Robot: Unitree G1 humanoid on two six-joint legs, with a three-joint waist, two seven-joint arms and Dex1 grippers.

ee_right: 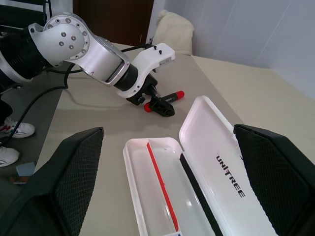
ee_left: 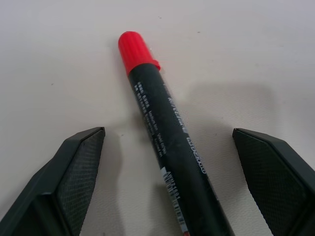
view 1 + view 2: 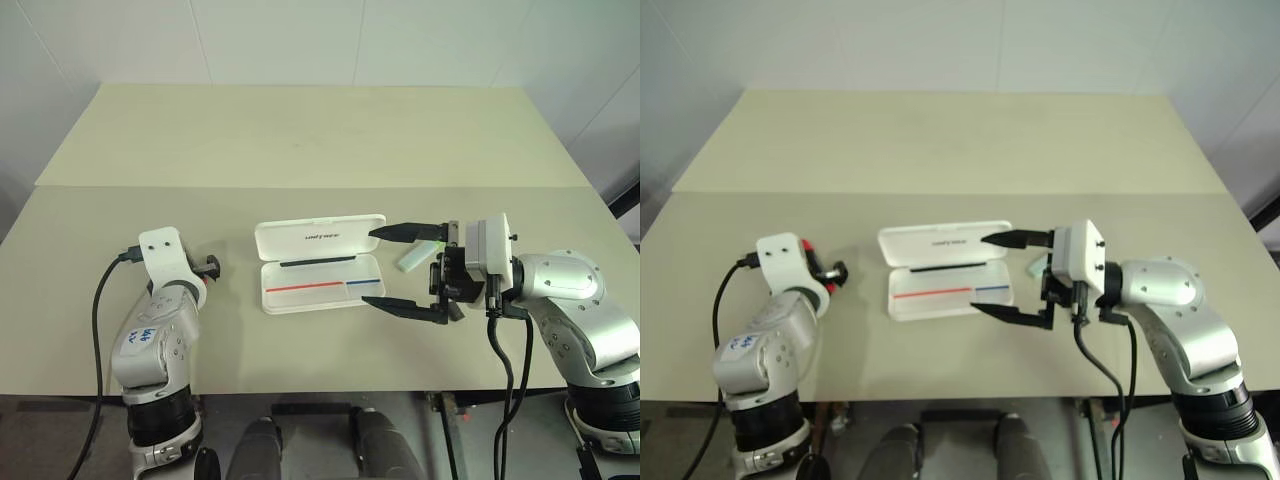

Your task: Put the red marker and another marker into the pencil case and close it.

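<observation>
Showing: two arms over a beige counter (image 3: 300,130).
Left end effector (image 2: 167,162): fingers spread wide, straddling the red marker (image 2: 165,132), which lies flat on the counter, untouched.
Right end effector (image 3: 405,268): wide apart, just beside the pencil case (image 3: 320,265), holding nothing.
Pencil case: lid open, tray bare.
Another marker (image 3: 420,256): behind the right end effector.

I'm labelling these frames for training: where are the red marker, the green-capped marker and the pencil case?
red marker (image 2: 167,132), left wrist view, on its dark barrel.
green-capped marker (image 3: 418,258), left eye view, on its pale body.
pencil case (image 3: 320,238), left eye view, on its open lid.
</observation>
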